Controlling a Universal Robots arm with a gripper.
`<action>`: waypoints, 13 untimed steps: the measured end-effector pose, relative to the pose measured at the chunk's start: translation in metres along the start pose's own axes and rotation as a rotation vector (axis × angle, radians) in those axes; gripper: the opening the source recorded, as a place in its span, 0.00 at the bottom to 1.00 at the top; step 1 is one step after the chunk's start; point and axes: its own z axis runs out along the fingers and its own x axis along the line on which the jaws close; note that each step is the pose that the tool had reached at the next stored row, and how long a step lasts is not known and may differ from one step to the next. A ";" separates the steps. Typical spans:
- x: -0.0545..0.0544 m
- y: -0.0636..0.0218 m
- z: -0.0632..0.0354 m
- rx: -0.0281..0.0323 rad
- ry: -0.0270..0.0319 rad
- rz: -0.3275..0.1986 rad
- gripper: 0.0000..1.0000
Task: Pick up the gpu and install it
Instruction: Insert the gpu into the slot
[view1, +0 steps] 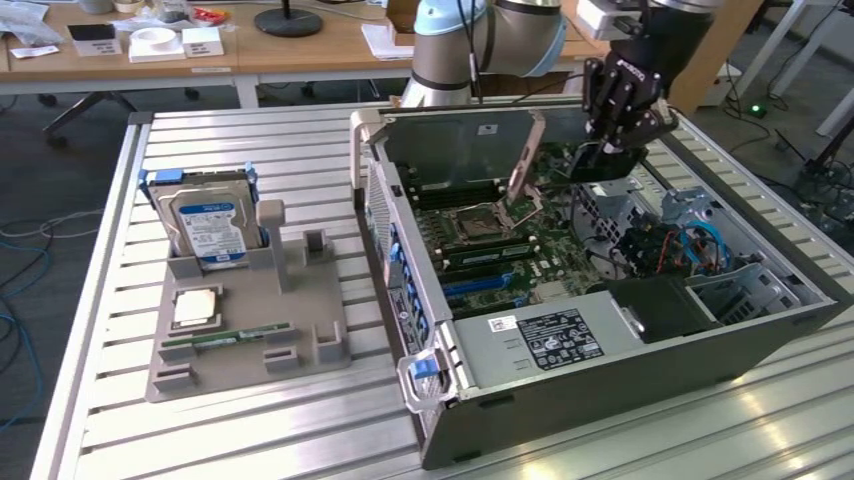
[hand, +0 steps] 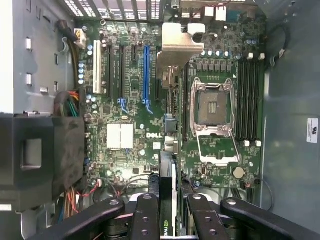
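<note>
At the exterior view's left, the hard drive (view1: 211, 225) stands in its holder on the counter (view1: 94, 420). Right of it, over the open case (view1: 601, 370), the 2 fingers (hand: 145, 217) clamp the gpu (hand: 167, 172) edge-on above the motherboard (hand: 125, 135). The card is best kept upright and parallel with the blue slot (hand: 146, 75), so its contacts would meet squarely.
</note>
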 end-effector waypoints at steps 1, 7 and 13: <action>0.000 0.0011 0.0008 0.0001 -0.0001 0.003 0.26; 0.003 0.0101 0.0033 0.0002 -0.0001 0.007 0.26; 0.007 0.0179 0.0046 0.0003 -0.0004 0.007 0.26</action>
